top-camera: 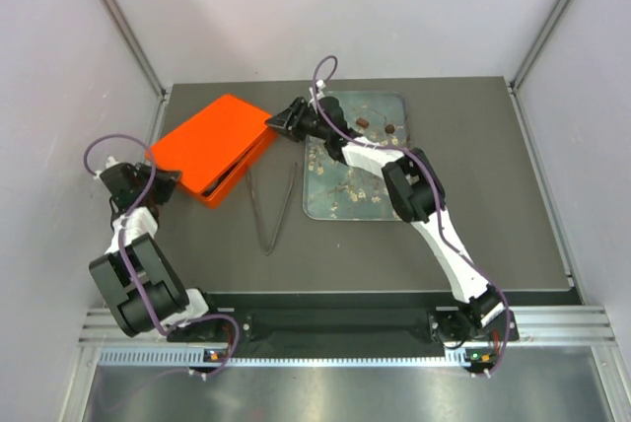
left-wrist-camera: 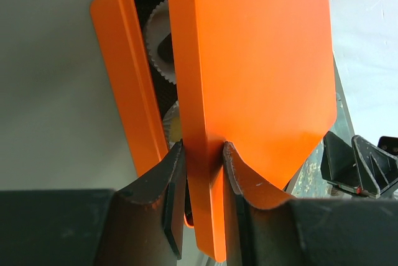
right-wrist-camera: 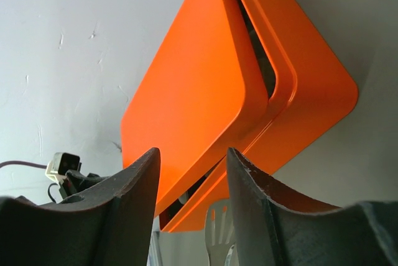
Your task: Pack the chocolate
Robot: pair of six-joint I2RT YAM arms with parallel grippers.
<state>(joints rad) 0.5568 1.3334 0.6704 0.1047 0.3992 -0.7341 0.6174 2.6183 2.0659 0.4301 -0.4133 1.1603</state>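
Note:
An orange box (top-camera: 232,177) lies at the table's left, and its lid (top-camera: 210,133) is tilted up over it. My left gripper (left-wrist-camera: 202,154) is shut on the lid's near edge. Inside the box are white fluted paper cups (left-wrist-camera: 159,27); one holds a dark chocolate (left-wrist-camera: 165,46). My right gripper (right-wrist-camera: 193,160) stands open at the box's right corner, with the lid (right-wrist-camera: 193,92) and the box's base (right-wrist-camera: 311,104) just beyond its fingertips. Two brown chocolates (top-camera: 362,124) (top-camera: 390,129) lie on the glassy tray (top-camera: 340,207).
Metal tongs (top-camera: 274,207) lie between the box and the tray, and their tip (right-wrist-camera: 217,232) shows below my right fingers. The right arm reaches across the tray's left half. Grey walls close in the table on three sides.

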